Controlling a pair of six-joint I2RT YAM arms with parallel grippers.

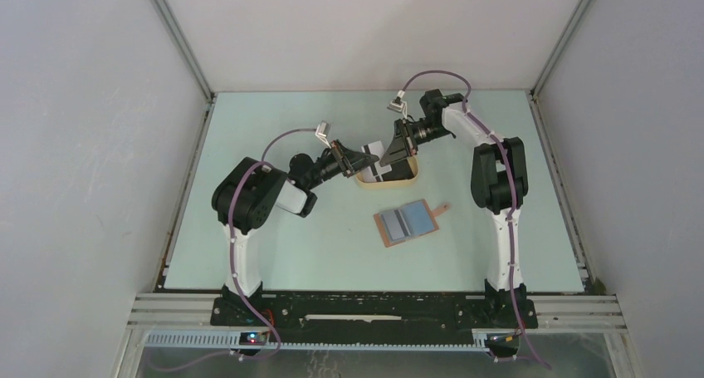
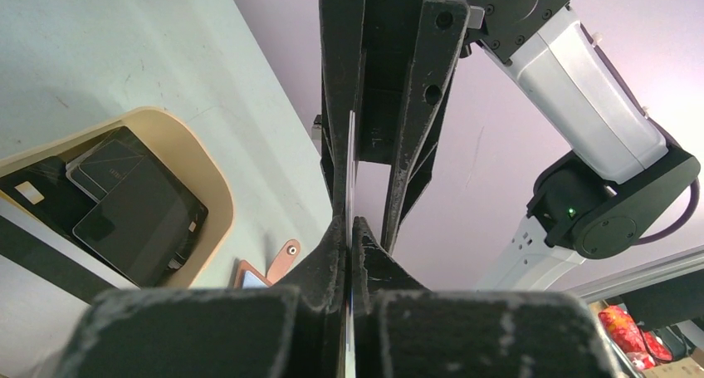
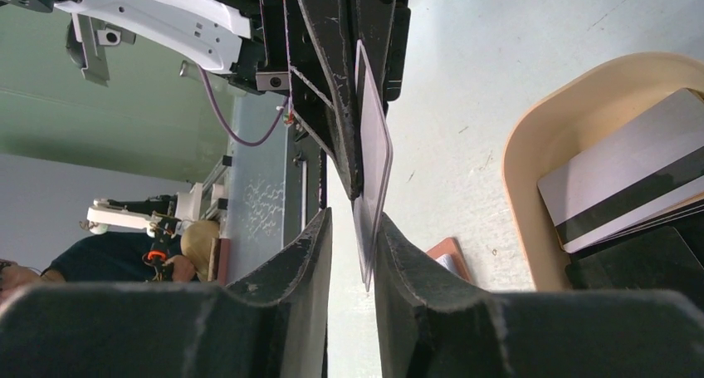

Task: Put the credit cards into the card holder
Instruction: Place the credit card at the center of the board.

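Whitish card (image 3: 374, 170) held on edge in the air, a little above centre in the top view, over the left end of a beige tray (image 1: 408, 179). Pinched tight by the left pincer (image 2: 350, 224), fingers shut on it. Card's thin edge visible running up from that pinch into the right pincer (image 3: 355, 216). Right pincer narrow but not clamped: fingers straddling the card's free end, card against one finger, a gap showing at the other. Two pincers tip to tip.

Other cards (image 2: 133, 212) stacked in the tray, dark ones plus a whitish one with a dark stripe. Wallet (image 1: 407, 223) lying open and flat on the pale green surface (image 1: 332, 253), just below the tray in the top view, blue pockets up, tab toward upper right.
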